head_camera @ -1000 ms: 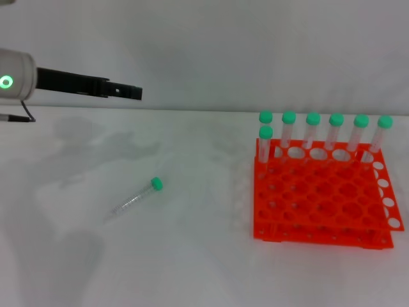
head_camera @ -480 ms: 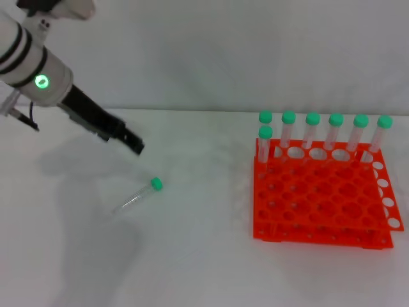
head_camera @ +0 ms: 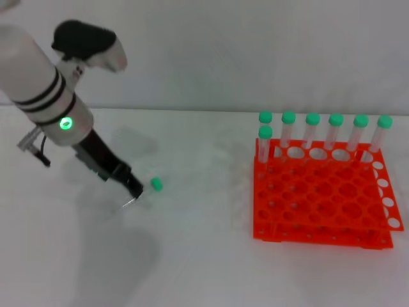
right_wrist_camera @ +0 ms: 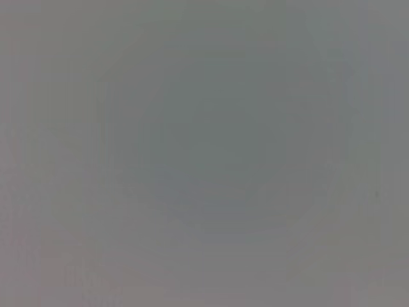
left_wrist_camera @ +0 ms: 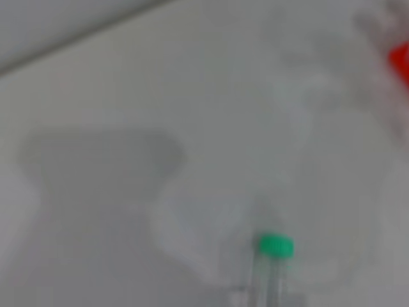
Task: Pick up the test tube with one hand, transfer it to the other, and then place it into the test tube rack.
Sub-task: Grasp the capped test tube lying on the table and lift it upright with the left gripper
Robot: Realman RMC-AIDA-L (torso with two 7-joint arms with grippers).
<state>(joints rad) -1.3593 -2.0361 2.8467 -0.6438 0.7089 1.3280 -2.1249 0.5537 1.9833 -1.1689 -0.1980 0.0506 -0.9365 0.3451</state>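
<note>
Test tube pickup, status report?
Left gripper coming down above the test tube, grasp unclear. Tube lying on table. Right gripper out of view. Nothing between tube and rack.

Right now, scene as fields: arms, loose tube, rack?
left gripper: above the table, tip over the body of the test tube
right gripper: not in view
test tube: lying on the white table, green cap pointing toward the test tube rack, not lifted
test tube rack: orange-red, on the robot's right, seven green-capped tubes upright along its far side
</note>
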